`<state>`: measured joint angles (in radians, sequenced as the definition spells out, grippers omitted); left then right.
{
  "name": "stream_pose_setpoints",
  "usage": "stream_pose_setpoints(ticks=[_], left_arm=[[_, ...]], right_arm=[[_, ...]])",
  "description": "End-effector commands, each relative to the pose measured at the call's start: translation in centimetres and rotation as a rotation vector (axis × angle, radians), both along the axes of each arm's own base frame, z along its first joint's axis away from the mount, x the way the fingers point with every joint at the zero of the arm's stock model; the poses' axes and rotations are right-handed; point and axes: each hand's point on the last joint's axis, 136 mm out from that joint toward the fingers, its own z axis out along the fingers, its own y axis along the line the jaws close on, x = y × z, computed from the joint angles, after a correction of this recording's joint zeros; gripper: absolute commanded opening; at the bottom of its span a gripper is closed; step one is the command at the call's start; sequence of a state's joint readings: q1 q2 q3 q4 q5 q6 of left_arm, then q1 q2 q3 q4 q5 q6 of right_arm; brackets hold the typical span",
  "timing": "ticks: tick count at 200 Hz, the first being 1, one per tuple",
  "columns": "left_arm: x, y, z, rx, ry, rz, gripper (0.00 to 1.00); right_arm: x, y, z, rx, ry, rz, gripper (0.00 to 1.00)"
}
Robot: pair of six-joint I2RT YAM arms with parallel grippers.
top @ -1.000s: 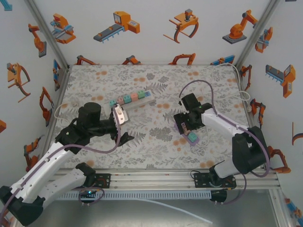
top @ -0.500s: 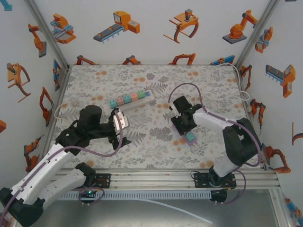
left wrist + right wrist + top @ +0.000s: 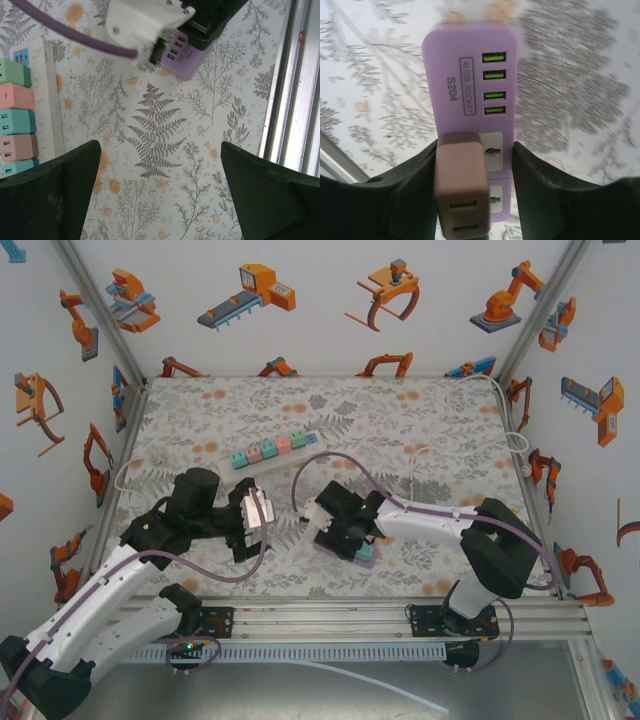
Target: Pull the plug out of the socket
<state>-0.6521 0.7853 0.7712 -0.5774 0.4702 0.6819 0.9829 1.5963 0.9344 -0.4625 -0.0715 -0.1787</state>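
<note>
Right end effector (image 3: 475,150), now farther left, astride socket (image 3: 470,45) ("4USB SOCKET S204")

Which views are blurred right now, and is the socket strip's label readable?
Right wrist: tablecloth smeared, yet the purple socket strip, its label and the beige plug are sharp. Left wrist: tablecloth crisp, the right arm at the top slightly soft. Top external: even light, sharp, no glare.
</note>
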Motion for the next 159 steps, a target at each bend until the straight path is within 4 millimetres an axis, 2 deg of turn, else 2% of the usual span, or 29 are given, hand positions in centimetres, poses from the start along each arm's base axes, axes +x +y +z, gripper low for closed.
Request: stream_pose_setpoints(ticks=[1,47,62,81,102,126,140,159], left_arm=[[-0.5,0.6,-1.2,0.048,-0.023,-0.032,0.97],[-1.3,0.5,-0.8,0.019,-0.047,-0.071,0.97],[-1.7,0.3,-0.4,-0.009,-0.059,-0.09,0.97],[-2.0,0.2,-0.4,-0.023,-0.068,-0.111,0.97],[-2.3,0.2,-0.3,-0.035,-0.072,-0.123,0.97],[-2.8,-0.2,0.9,-0.092,-0.063,-0.134,0.97],[-2.8,-0.7,2.5,-0.165,-0.037,-0.108,0.97],[-1.3,-1.4,5.5,-0.316,0.068,0.036,0.97]], right_arm=[[-1.6,1.6,0.0,0.032,0.035,0.103,0.34],[-6.3,3.1,-0.1,0.036,0.049,0.294,0.38],[-6.9,3.6,-0.2,0.067,0.039,0.317,0.42],[-6.5,4.1,0.3,0.11,0.005,0.313,0.5],[-6.1,4.6,2.2,0.177,-0.053,0.317,0.64],[-5.8,3.8,4.6,0.23,-0.146,0.346,0.69],[-5.7,2.9,6.4,0.278,-0.186,0.351,0.69],[-5.5,1.0,8.8,0.354,-0.247,0.347,0.69]])
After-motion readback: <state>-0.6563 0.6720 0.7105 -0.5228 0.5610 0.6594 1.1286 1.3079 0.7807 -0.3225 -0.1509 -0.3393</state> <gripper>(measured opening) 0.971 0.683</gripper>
